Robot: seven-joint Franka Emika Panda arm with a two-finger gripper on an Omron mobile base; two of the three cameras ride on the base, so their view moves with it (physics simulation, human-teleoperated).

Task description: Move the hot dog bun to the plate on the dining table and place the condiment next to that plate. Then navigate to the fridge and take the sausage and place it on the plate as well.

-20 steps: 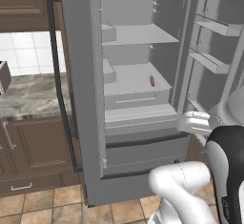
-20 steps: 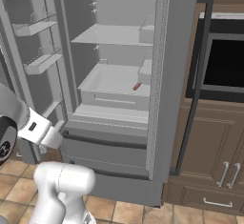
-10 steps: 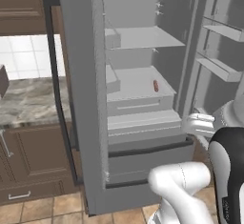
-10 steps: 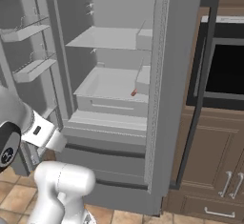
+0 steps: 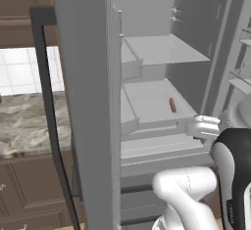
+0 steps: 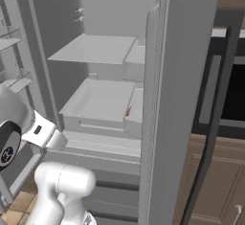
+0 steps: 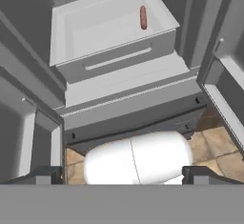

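Note:
The tall dark grey fridge (image 5: 88,102) stands wide open in front of me, its long black handle (image 5: 49,106) at the left. The sausage (image 5: 172,105), small and reddish-brown, lies in the pale grey drawer (image 7: 114,58) below the shelves; it is also the sausage (image 7: 143,17) at that drawer's far right and the sausage (image 6: 128,110) behind the door edge. My gripper (image 7: 124,175) hangs open above and in front of the drawer, apart from the sausage, with nothing between its fingers. The bun, the plate, the condiment and the dining table are out of view.
A marble-topped counter (image 5: 24,121) over brown cabinets (image 5: 29,190) stands left of the fridge. A black wall oven (image 6: 234,95) sits to its right. Door bins (image 5: 242,77) stick out on the open right door. Tiled floor (image 7: 219,147) lies under the fridge.
The base has driven closer to the fridge, so the whole picture has shifted and the fridge looks larger. The sausage has stayed in its drawer.

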